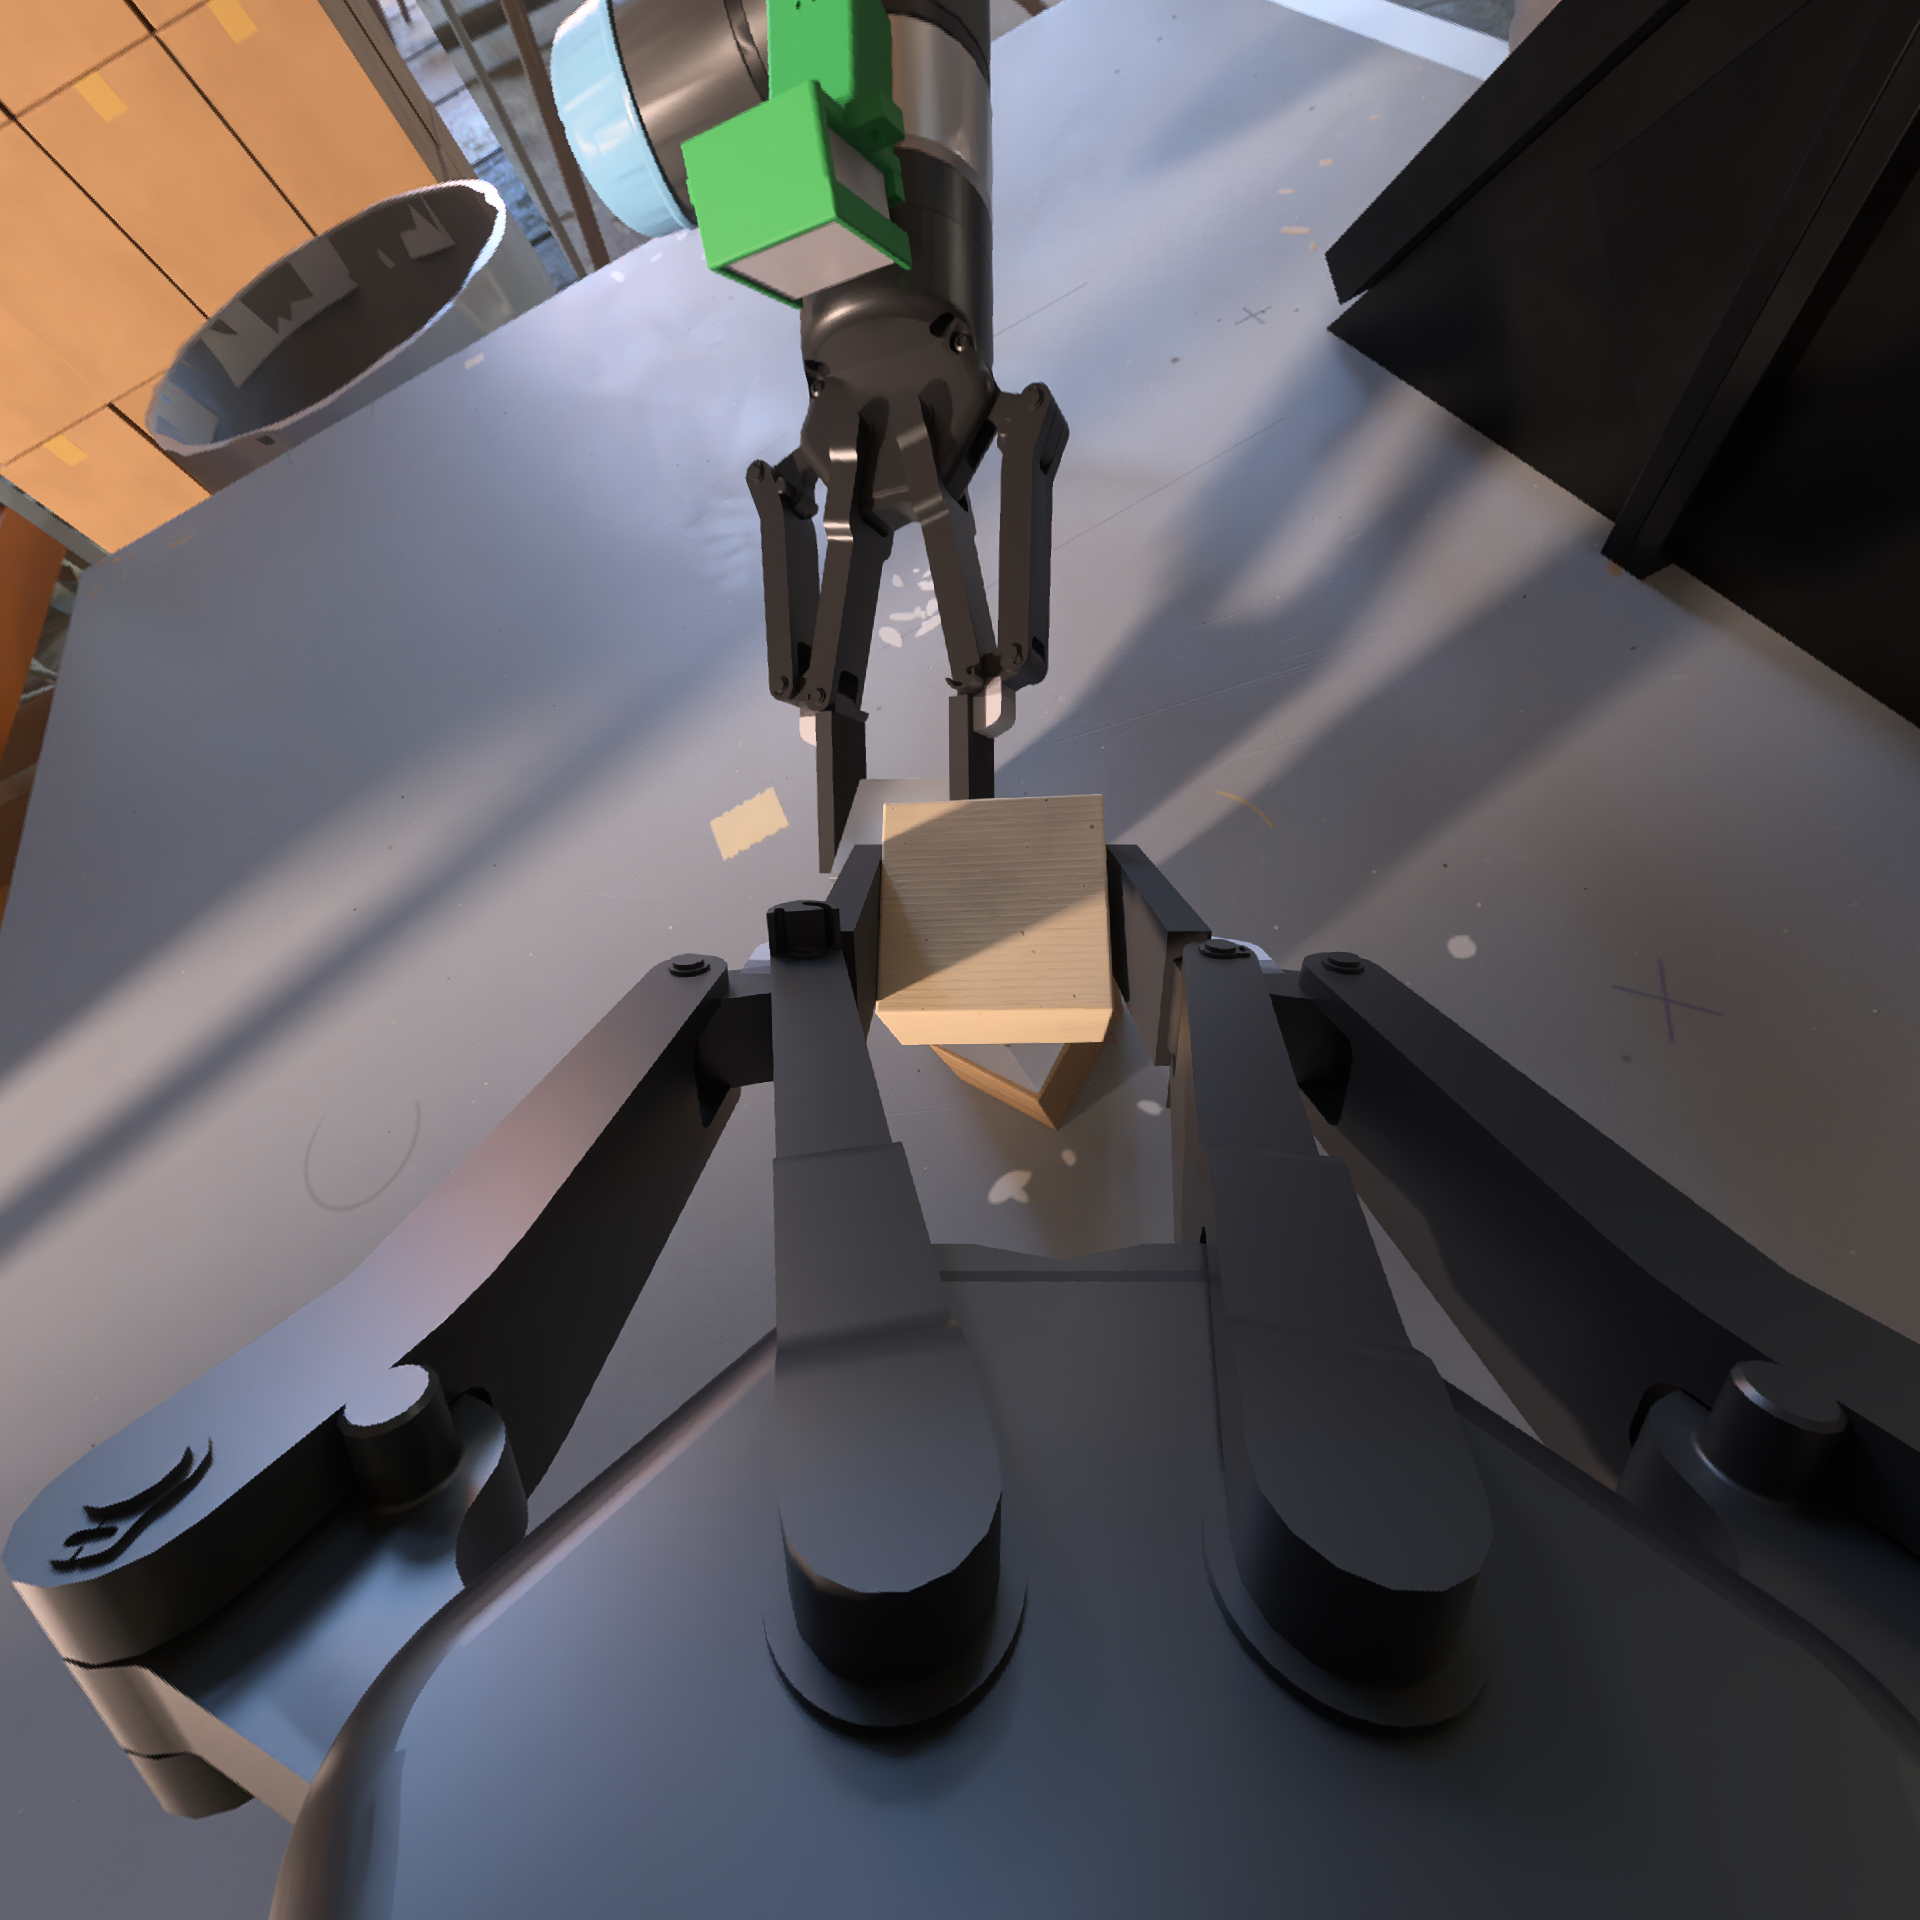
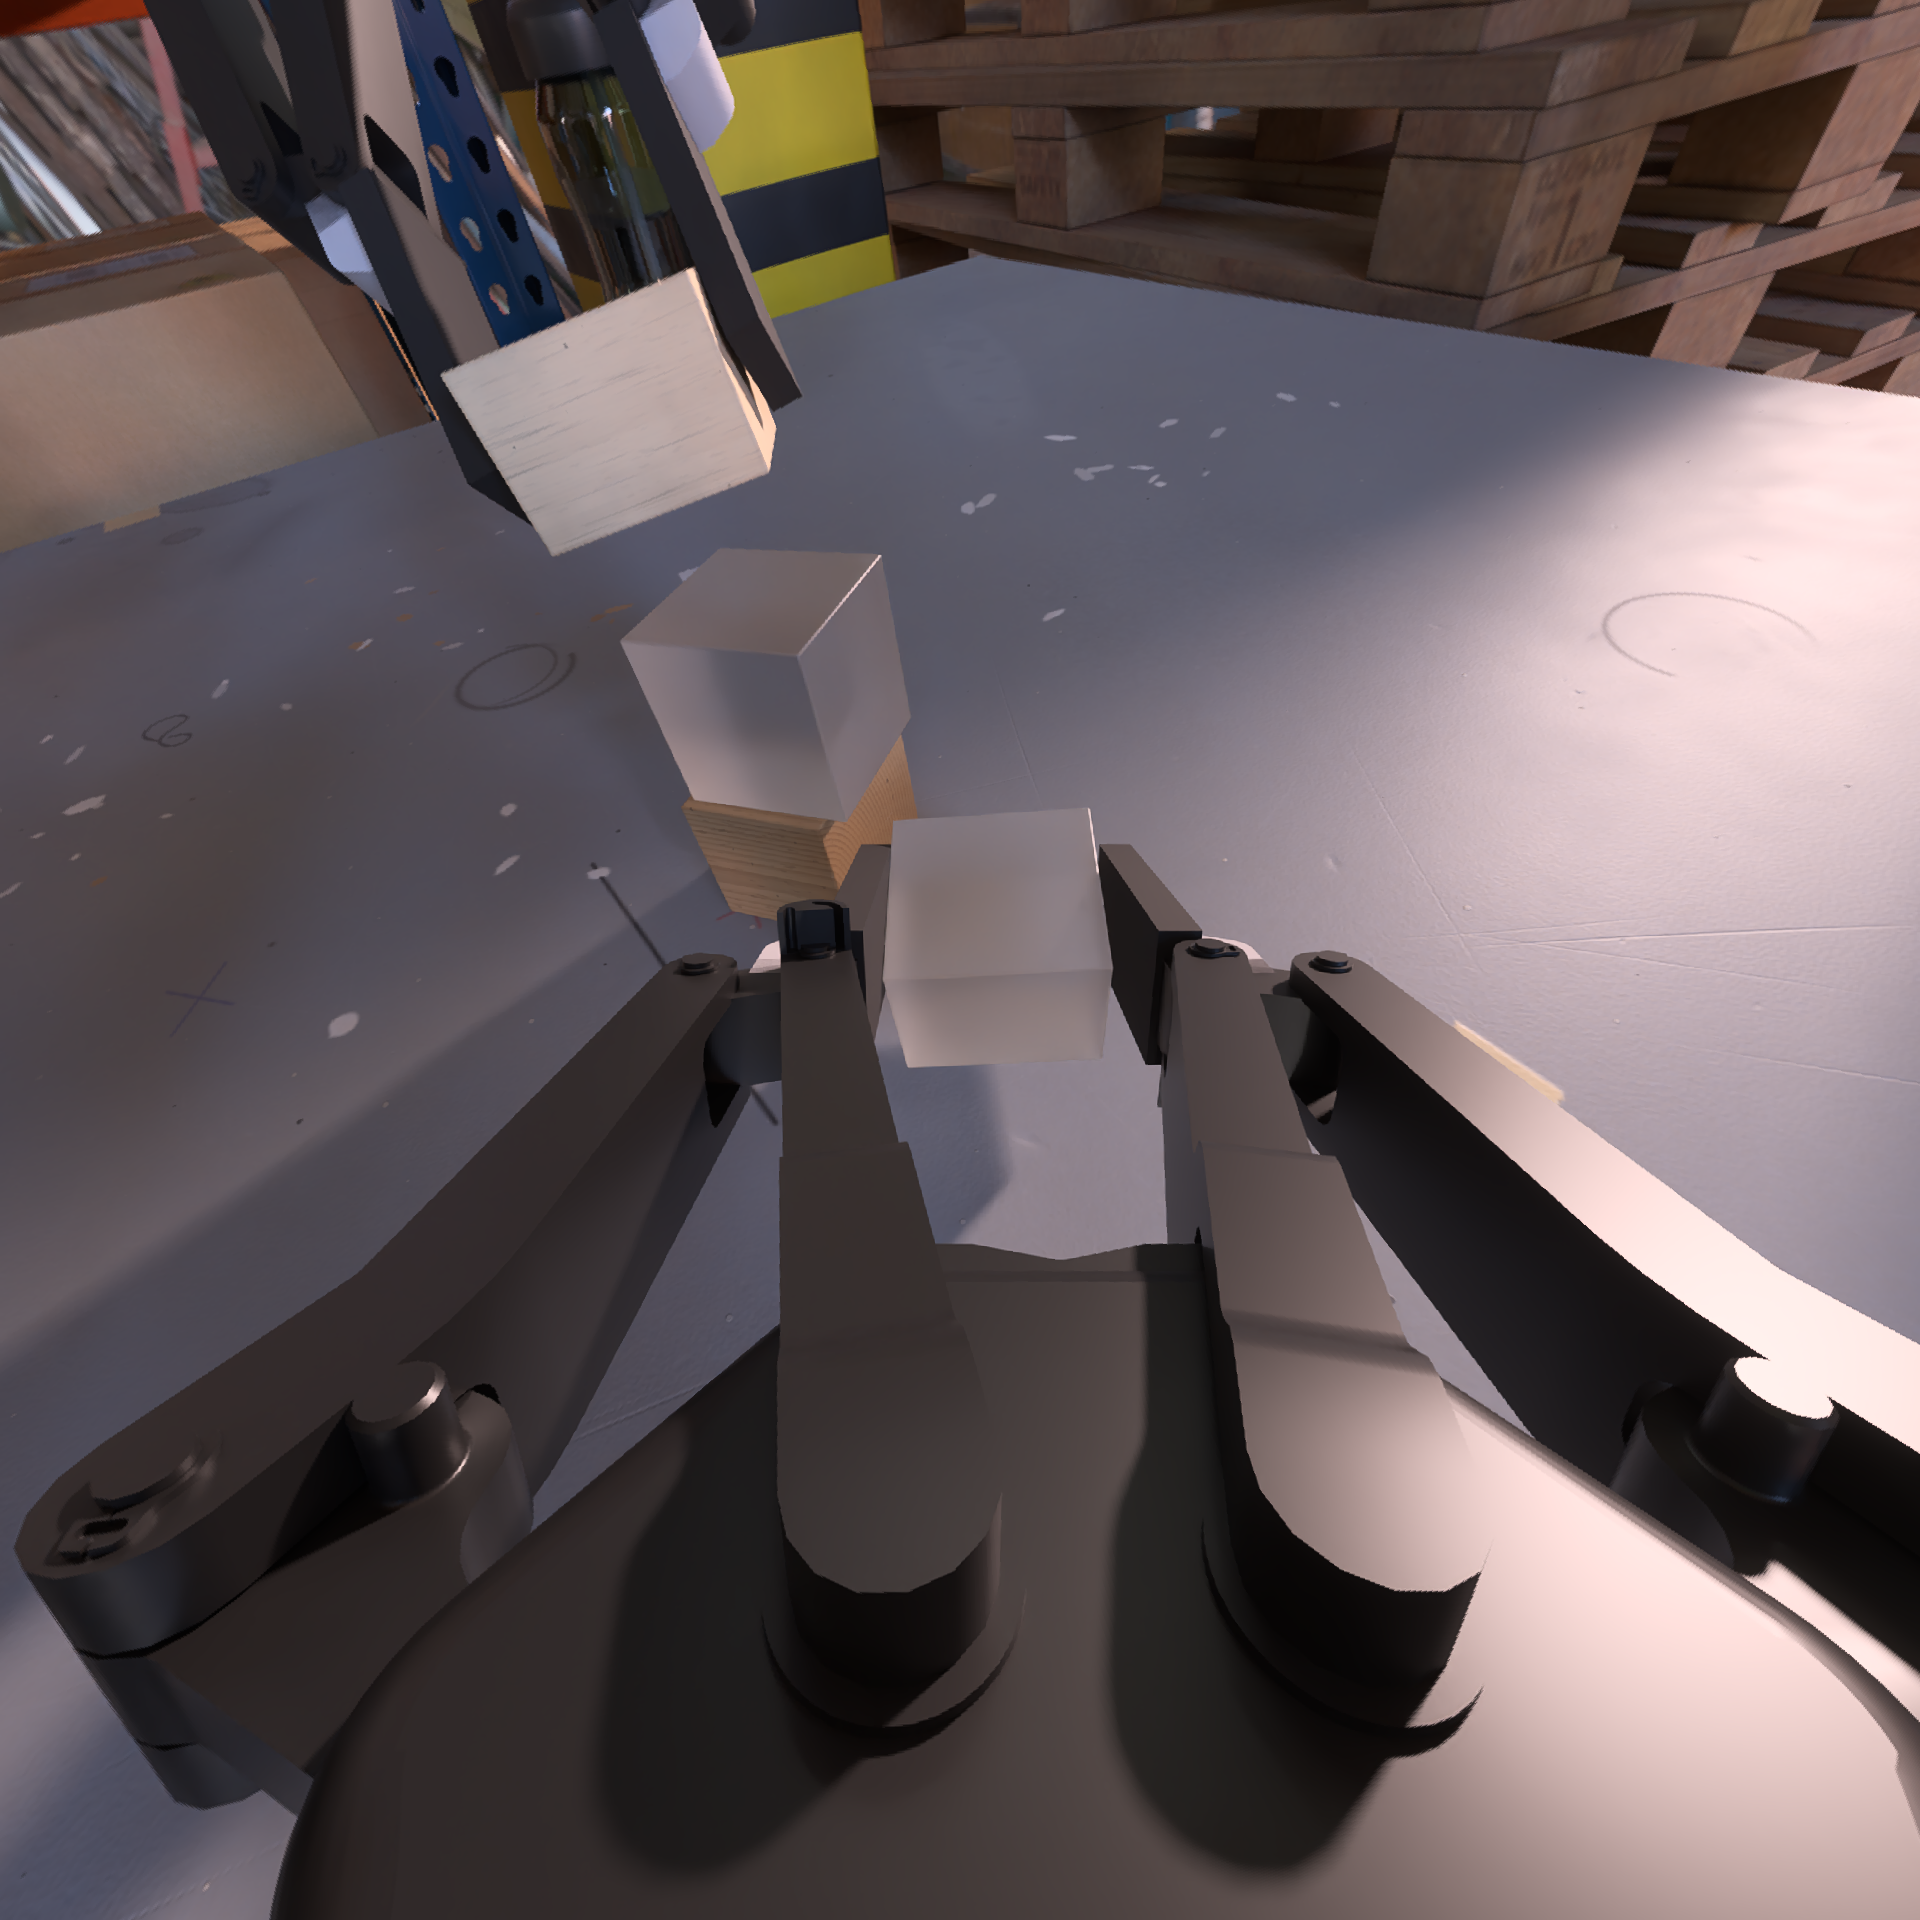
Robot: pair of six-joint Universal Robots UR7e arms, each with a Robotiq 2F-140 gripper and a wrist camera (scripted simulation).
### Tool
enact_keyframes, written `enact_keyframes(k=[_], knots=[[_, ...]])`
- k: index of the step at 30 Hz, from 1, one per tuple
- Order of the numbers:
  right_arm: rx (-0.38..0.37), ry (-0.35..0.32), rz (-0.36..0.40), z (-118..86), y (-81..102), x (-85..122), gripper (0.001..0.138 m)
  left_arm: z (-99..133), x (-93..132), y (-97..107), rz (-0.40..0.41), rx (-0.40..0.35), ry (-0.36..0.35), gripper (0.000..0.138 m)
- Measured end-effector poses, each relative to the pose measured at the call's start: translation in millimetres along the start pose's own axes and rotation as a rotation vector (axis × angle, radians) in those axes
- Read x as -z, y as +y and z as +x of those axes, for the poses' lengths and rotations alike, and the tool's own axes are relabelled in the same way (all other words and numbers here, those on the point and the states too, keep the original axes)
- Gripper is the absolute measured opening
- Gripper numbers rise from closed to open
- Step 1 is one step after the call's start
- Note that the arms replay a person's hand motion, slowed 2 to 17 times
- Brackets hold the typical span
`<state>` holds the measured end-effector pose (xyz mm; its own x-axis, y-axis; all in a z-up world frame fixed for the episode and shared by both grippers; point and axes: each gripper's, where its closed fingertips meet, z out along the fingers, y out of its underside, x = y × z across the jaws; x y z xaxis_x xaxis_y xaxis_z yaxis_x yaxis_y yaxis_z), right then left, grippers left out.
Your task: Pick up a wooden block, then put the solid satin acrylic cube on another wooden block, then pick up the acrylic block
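Note:
My left gripper (image 1: 992,925) is shut on a pale wooden block (image 1: 987,914) and holds it in the air. It also shows at the upper left of the right wrist view (image 2: 634,436) with that block (image 2: 603,426). My right gripper (image 2: 997,935) is shut on a frosted acrylic block (image 2: 992,925), close over the grey table (image 2: 1455,727). Beside it, a frosted acrylic cube (image 2: 769,675) sits on a second wooden block (image 2: 779,852). In the left wrist view, that stack's corner (image 1: 1049,1091) shows under my held block. The right gripper (image 1: 904,779) is just beyond.
A grey round bin (image 1: 332,322) stands off the table's far left, with cardboard boxes (image 1: 125,208) behind it. A black box (image 1: 1714,312) is at the far right. Wooden pallets (image 2: 1455,156) and a yellow-black post (image 2: 810,156) stand beyond the table.

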<state>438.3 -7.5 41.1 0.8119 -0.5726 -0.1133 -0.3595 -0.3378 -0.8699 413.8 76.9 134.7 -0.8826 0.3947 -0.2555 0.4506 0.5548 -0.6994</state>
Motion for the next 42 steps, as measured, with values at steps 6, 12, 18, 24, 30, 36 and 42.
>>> enact_keyframes(k=[6,12,18,24,30,36,42], knots=[[-0.011,0.016,0.023,5,-3.0,3,0.052,-2,-5,3,-0.028,-0.003,0.028,0.056],[-0.034,0.020,0.050,8,-6.3,6,0.052,-3,-8,5,-0.042,-0.006,0.055,0.056],[-0.057,0.012,0.070,9,-8.2,8,0.052,-5,-11,8,-0.057,-0.006,0.073,0.056],[-0.070,0.005,0.079,10,-8.2,10,0.052,-8,-13,10,-0.061,-0.001,0.085,0.056],[-0.074,0.008,0.078,11,-7.2,10,0.052,-9,-14,12,-0.059,0.013,0.108,0.056],[-0.076,0.007,0.073,12,-6.4,10,0.052,-7,-15,14,-0.062,0.023,0.133,0.056],[-0.078,0.001,0.068,12,-5.9,8,0.052,-7,-15,17,-0.067,0.025,0.142,0.056]])
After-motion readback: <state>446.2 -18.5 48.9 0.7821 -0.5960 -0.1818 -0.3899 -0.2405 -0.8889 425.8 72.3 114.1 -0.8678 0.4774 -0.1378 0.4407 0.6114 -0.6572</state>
